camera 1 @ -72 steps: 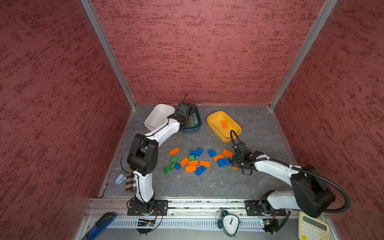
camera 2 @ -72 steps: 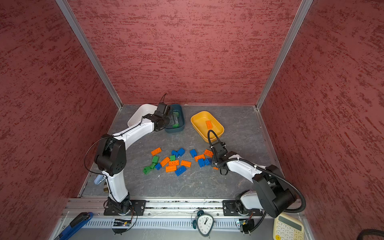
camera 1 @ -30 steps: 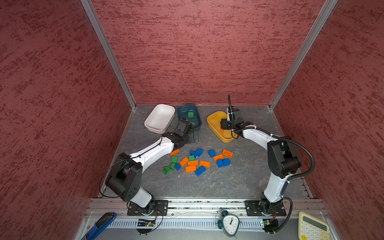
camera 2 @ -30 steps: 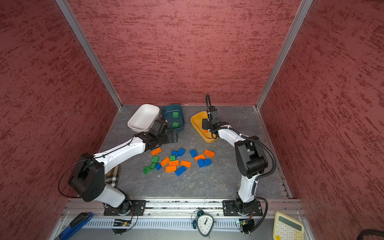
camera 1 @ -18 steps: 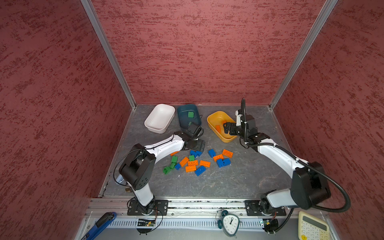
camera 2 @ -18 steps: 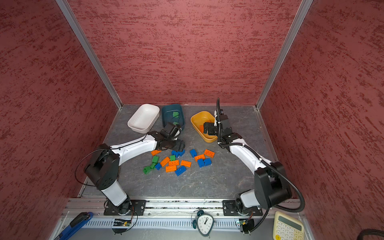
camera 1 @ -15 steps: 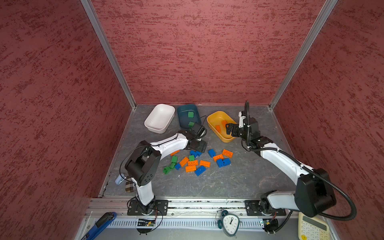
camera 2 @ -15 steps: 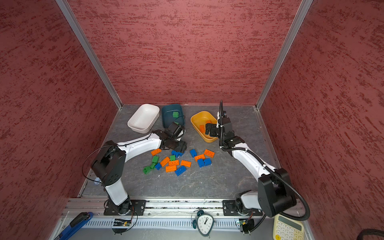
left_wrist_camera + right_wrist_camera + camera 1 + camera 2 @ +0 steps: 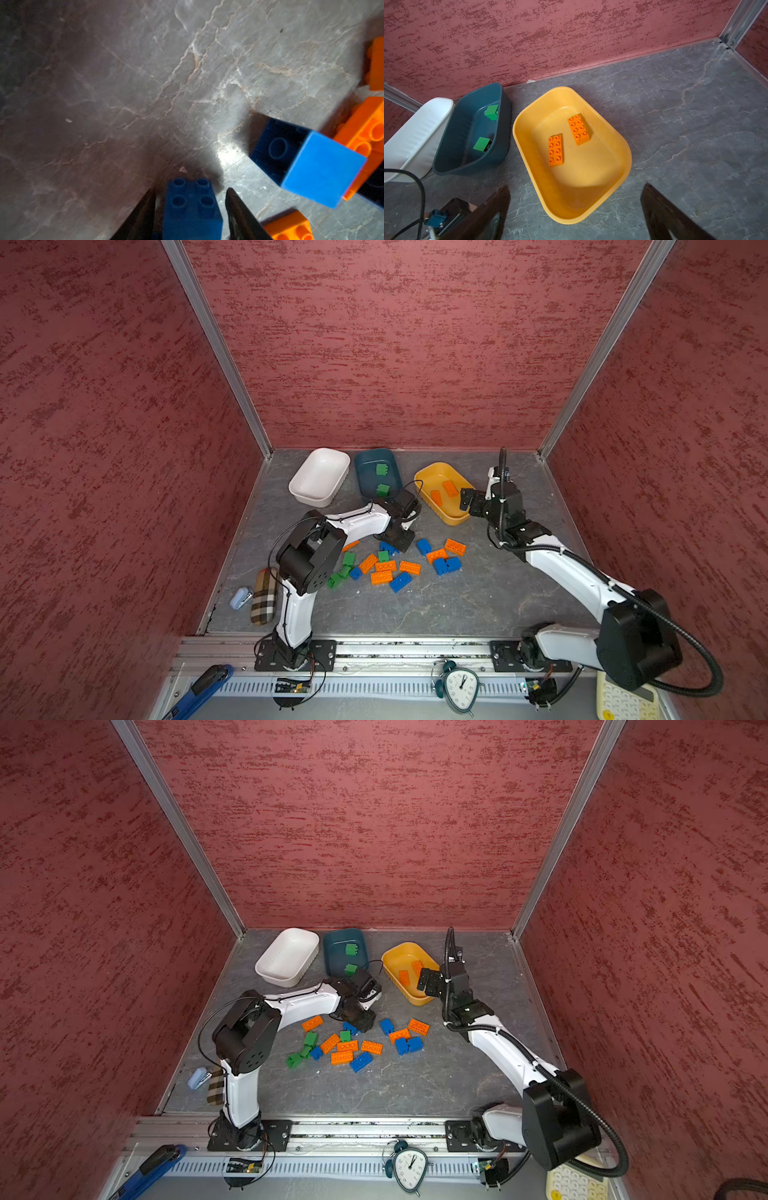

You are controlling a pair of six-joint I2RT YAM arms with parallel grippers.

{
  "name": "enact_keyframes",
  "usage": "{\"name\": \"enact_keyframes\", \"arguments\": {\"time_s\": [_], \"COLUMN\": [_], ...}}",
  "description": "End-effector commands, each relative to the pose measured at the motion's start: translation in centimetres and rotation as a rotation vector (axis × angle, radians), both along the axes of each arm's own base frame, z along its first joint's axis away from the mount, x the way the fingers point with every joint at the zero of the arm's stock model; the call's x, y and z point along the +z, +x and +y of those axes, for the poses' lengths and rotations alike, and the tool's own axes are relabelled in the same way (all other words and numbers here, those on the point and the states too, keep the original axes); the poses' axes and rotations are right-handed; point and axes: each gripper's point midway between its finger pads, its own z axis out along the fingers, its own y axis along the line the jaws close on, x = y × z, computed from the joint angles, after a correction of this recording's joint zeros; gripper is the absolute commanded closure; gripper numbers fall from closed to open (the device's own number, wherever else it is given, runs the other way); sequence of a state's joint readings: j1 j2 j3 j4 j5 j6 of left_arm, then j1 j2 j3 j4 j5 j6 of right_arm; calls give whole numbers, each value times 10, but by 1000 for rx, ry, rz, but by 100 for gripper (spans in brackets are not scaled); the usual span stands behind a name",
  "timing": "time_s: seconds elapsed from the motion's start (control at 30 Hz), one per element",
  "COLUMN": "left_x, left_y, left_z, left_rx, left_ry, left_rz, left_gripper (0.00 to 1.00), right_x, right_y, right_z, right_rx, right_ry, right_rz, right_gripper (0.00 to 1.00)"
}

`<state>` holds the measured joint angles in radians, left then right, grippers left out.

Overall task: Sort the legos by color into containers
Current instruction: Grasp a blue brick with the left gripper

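- Right now our left gripper [image 9: 190,190] straddles a blue brick [image 9: 191,209] that lies on its side on the floor [image 9: 124,83], at the tub-side edge of the loose pile [image 9: 386,566]. A sliver of gap shows beside each finger, so nothing is clamped yet.
- Our right gripper [image 9: 576,187] hangs empty with its jaws wide apart, at the near end of the yellow tub [image 9: 517,128], which holds two orange bricks [image 9: 556,150].
- The teal tub [image 9: 365,462] holds two green bricks [image 9: 381,468] and the white tub [image 9: 309,499] holds none, so we judge blue belongs there.
- Risks:
  - A shallow pinch at the fingertips could let the brick twist out as it lifts.
  - The tipped blue brick [image 9: 311,166] close by could get knocked.
  - Blue could land in the teal tub by mistake.
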<state>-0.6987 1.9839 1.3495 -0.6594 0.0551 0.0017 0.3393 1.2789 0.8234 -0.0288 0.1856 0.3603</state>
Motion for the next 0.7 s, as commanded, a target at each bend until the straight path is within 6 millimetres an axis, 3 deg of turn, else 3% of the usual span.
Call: {"name": "enact_keyframes", "arguments": {"time_s": [0.0, 0.1, 0.23, 0.43, 0.5, 0.67], "left_x": [-5, -1, 16, 64, 84, 128], "left_y": [-5, 2, 11, 36, 49, 98], "left_z": [-2, 2, 3, 10, 21, 90], "left_rx": [-25, 11, 72, 194, 253, 550], "left_ry": [18, 24, -43, -233, -292, -340], "left_rz": [12, -34, -102, -210, -263, -440], "left_gripper": [52, 64, 70, 73, 74, 74], "right_x": [14, 16, 20, 22, 21, 20], "right_y": [3, 3, 1, -1, -2, -2], "right_z": [-1, 6, 18, 34, 36, 34], "right_rx": [-12, 21, 90, 182, 193, 181], "right_ry": [12, 31, 59, 83, 85, 90], "right_rz": [-24, -29, -38, -41, -38, -43], "right_gripper": [1, 1, 1, 1, 1, 1]}}
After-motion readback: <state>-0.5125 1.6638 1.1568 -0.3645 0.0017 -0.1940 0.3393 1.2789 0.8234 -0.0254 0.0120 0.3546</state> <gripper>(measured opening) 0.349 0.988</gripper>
